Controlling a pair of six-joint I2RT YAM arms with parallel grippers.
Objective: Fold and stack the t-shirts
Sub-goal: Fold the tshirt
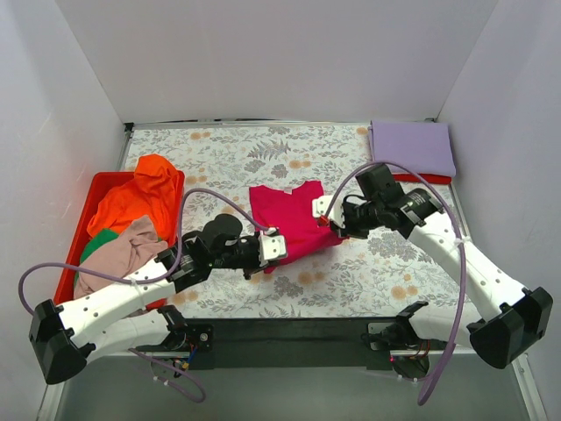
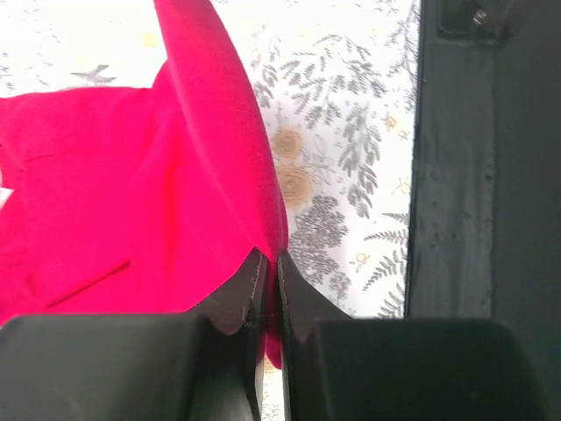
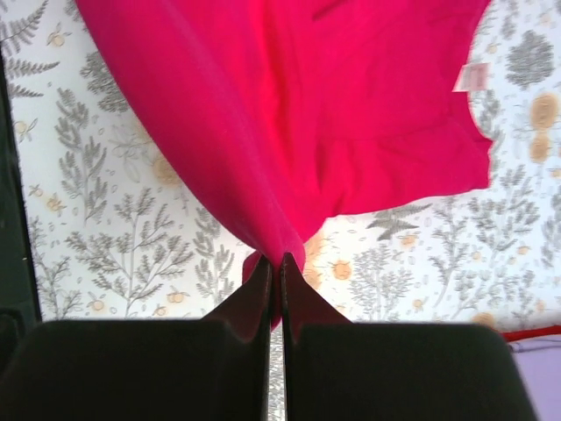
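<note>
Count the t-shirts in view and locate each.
5. The crimson t-shirt is mid-table; the orange t-shirt, beige-pink t-shirt and green t-shirt are piled in the red tray at left; the lavender t-shirt sits folded far right. The pile may hide more.

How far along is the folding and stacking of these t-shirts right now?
One looks done: the lavender shirt lies folded flat at the far right corner. In hand: the crimson shirt, mid-table, pinched by the left gripper and the right gripper, part lifted, not yet folded. To do: the orange shirt, beige-pink shirt and green shirt sit crumpled in the red tray, and nothing is stacked yet.
</note>
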